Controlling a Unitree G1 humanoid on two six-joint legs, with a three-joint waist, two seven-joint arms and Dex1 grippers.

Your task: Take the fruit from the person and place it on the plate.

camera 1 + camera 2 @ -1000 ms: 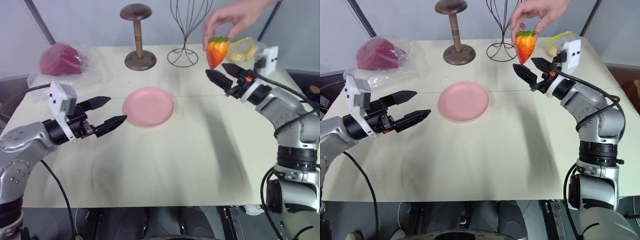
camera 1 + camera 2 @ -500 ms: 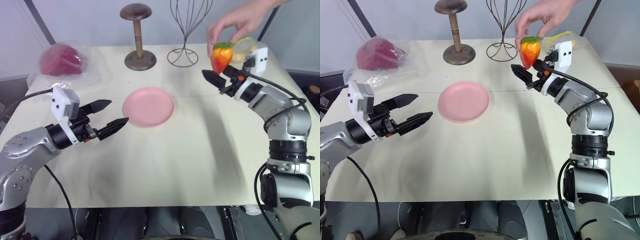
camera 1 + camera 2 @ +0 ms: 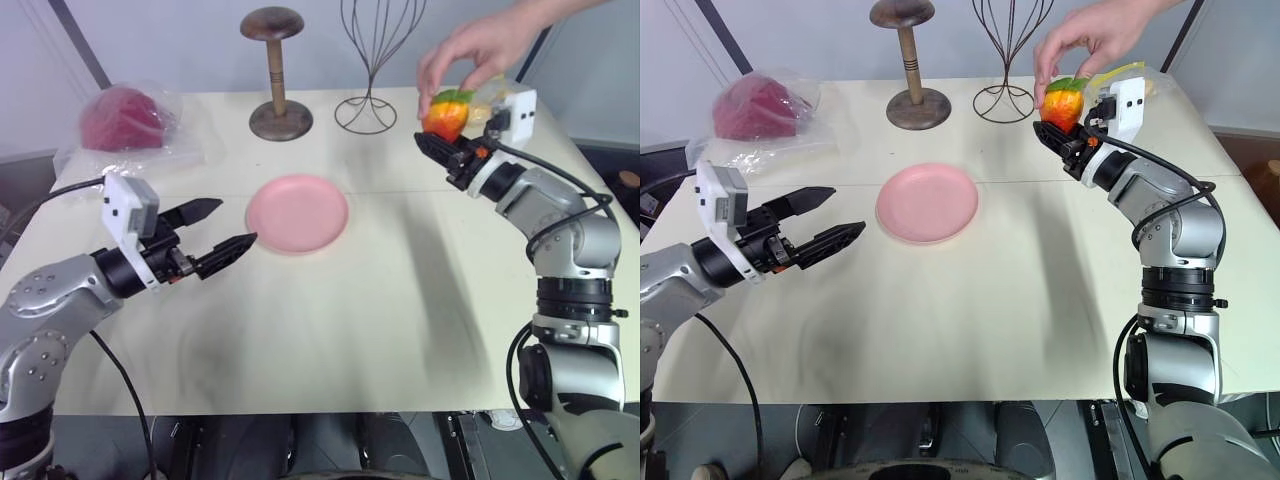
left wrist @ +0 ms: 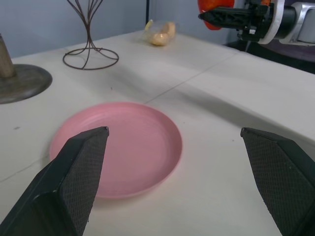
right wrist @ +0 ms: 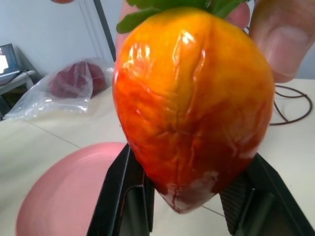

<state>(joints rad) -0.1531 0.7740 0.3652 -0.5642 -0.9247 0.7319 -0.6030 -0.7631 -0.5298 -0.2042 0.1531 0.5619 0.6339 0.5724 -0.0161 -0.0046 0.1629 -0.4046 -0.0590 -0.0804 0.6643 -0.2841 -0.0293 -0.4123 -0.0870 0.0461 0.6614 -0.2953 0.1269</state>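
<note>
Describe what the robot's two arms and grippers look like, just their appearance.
Both arms are silver-grey metal with rounded jointed segments and black bands at the joints. Each wrist carries a white box. The left gripper and right gripper each have two black pointed fingers, textured on the inner faces. Black cables loop along both arms, and orange wiring shows at the right wrist.

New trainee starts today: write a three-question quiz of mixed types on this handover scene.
1. True or false: the round pink plate already holds the glossy red-orange strawberry-shaped fruit.
2. The right gripper is: A) open beside the fruit, B) shut on the fruit, C) resting on the plate.
3. Fill in: the person's bare hand pinches the fruit at its green leafy ____.

Key
1. False: the plate is bare.
2. B.
3. top. The open left gripper waits beside the plate.
</note>
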